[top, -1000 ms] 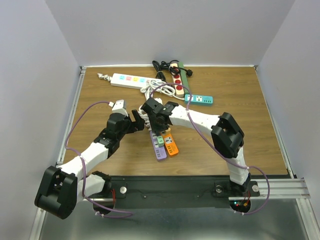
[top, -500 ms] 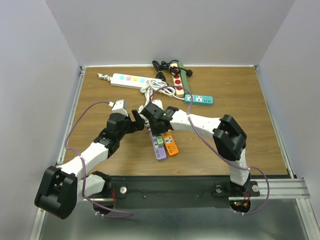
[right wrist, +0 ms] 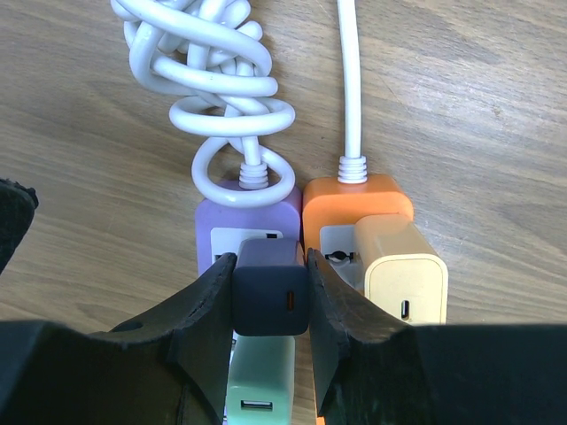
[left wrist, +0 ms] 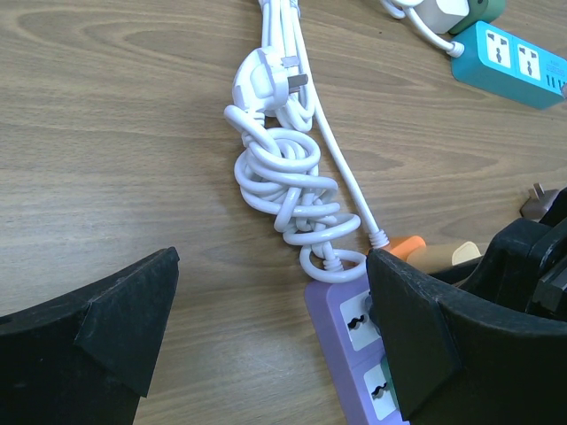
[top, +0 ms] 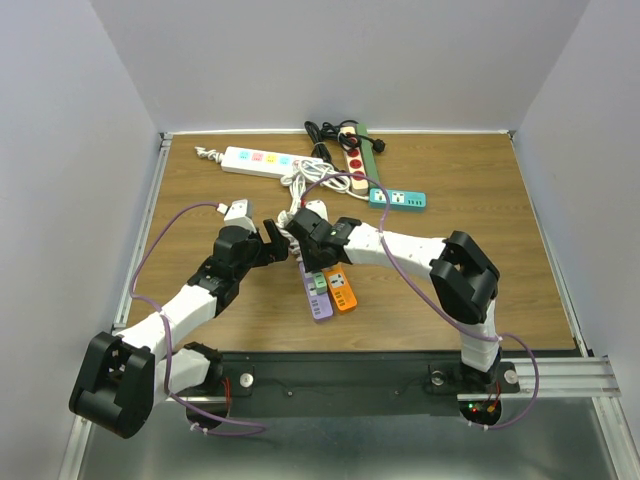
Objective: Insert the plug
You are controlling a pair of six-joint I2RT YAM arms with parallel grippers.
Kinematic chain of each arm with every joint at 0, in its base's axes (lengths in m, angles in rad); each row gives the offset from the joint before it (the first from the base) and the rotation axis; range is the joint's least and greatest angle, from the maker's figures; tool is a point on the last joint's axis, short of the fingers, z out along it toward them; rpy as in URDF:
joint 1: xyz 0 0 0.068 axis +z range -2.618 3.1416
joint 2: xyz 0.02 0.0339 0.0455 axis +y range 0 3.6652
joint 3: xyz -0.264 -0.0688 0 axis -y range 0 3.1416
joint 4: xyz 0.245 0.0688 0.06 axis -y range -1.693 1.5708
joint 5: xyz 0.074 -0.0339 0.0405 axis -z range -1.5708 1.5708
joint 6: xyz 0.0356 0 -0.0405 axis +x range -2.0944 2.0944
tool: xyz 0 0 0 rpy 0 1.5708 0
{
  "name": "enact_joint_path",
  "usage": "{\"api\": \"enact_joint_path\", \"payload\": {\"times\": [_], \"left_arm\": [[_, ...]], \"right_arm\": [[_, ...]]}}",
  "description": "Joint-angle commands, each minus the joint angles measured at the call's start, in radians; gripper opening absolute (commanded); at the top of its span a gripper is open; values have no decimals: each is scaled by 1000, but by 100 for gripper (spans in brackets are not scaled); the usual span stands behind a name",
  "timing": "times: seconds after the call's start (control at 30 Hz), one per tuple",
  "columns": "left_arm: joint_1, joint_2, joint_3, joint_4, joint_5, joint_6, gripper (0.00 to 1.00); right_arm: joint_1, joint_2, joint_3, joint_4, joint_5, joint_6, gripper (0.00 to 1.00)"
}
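The main danger is a bad alignment: the pins of the plug (right wrist: 270,299) are hidden under its body, so if they do not meet the holes of the purple strip (right wrist: 244,205), a push will bend them or tip the plug in the grip. The strip itself is not held by anything and could slide or lift at its cable (right wrist: 205,75) end. The room is also small; the right finger stands just beside the cream charger (right wrist: 403,276) on the orange strip (right wrist: 356,193), and a mint adapter (right wrist: 257,382) sits just below the plug, so a sideways correction may knock one of them. The right gripper (right wrist: 269,276) is closed tight on the dark plug, over the strip's first socket (seated or not, I cannot tell). The left gripper (left wrist: 270,312) is wide open and holds nothing; its right finger is close to the strip's end.
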Motion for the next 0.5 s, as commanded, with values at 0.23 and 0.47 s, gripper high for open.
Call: {"api": "enact_joint_path", "payload": {"times": [0.23, 0.47], "left_arm": [[9, -12, 9, 35, 2, 15, 99], [9, -7, 16, 31, 2, 16, 99]], "right_arm": [[33, 105, -88, -117, -97, -32, 0], [35, 103, -125, -111, -125, -36, 0]]}}
